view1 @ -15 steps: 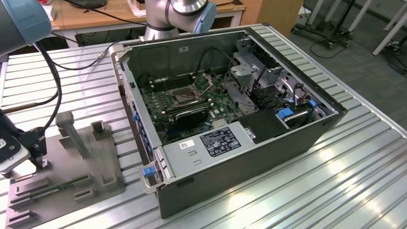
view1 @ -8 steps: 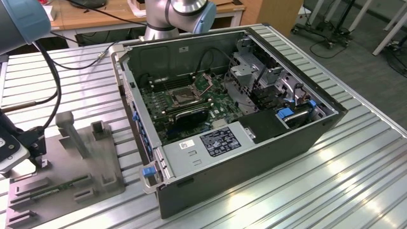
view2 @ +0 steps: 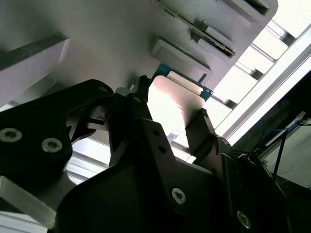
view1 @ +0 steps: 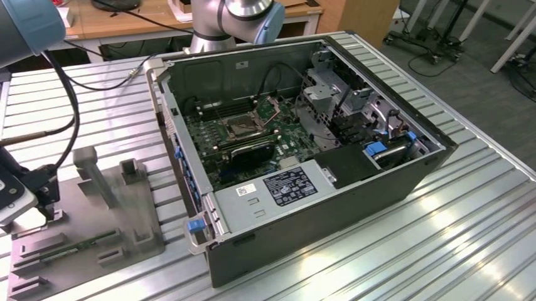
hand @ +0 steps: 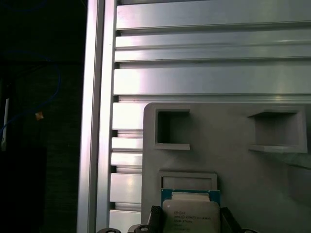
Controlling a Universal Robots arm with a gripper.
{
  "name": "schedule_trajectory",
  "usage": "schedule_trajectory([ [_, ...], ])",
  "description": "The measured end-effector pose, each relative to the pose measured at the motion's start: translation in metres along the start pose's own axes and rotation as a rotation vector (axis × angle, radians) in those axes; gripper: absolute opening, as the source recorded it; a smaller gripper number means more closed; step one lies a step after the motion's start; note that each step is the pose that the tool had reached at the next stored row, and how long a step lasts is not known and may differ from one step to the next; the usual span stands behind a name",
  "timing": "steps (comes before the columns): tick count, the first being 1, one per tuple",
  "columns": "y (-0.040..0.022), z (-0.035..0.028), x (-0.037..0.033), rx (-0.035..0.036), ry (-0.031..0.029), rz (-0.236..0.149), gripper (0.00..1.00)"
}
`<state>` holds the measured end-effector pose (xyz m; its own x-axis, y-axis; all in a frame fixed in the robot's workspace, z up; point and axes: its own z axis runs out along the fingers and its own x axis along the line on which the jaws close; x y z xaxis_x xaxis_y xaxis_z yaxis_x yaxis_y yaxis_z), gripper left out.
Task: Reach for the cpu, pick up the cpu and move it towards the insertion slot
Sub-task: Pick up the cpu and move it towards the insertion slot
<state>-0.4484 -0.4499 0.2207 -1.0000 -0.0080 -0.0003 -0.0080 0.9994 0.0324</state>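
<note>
Pickup looks done, travel barely begun. In the exterior view, your gripper (view1: 29, 207) hangs over the grey tray (view1: 117, 207) at the exterior view's left, well apart from the insertion slot (view1: 238, 128) on the motherboard (view1: 209, 147). In the second wrist view, its black fingers (view2: 201, 131) pinch the cpu (view2: 175, 104) from both sides. In the first wrist view, the cpu sits just in front of the tray's square recess (hand: 188, 180) — apparently lifted out of it.

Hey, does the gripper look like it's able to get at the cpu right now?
Very likely yes. In the second wrist view the gripper has a finger against each side of the cpu, over the grey tray, with nothing in between.
</note>
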Motion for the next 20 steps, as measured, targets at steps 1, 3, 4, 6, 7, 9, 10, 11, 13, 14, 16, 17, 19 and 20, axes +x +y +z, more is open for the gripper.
schedule_trajectory([
  [1,0.0,-0.0006,0.0,0.0001,0.0002,0.0,0.55],
  [3,0.0001,-0.0018,0.0,0.0001,0.0002,0.0,0.55],
  [4,0.0001,-0.0024,0.0,0.0,0.0001,0.0,0.55],
  [6,0.0001,-0.0034,0.0,0.0001,0.0001,0.0,0.55],
  [7,0.0001,-0.0038,0.0,0.0001,0.0001,0.0,0.55],
  [9,0.0002,-0.0039,0.0,0.0,0.0,0.0,0.55],
  [10,0.0001,-0.0039,0.0,0.0,-0.0001,0.0,0.55],
  [11,0.0001,-0.004,0.0,0.0,0.0001,0.0,0.55],
  [13,0.0001,-0.0041,0.0,0.0001,0.0001,0.0,0.55],
  [14,0.0001,-0.0041,0.0,0.0001,0.0002,0.0,0.55],
  [16,0.0001,-0.0041,0.0,0.0,0.0001,0.0,0.55],
  [17,0.0001,-0.0043,0.0,0.0,0.0001,0.0,0.55],
  [19,0.0002,-0.0052,0.0001,-0.0001,0.0004,0.0,0.55],
  [20,0.0002,-0.0056,0.0,-0.0003,0.0001,0.0,0.55],
])
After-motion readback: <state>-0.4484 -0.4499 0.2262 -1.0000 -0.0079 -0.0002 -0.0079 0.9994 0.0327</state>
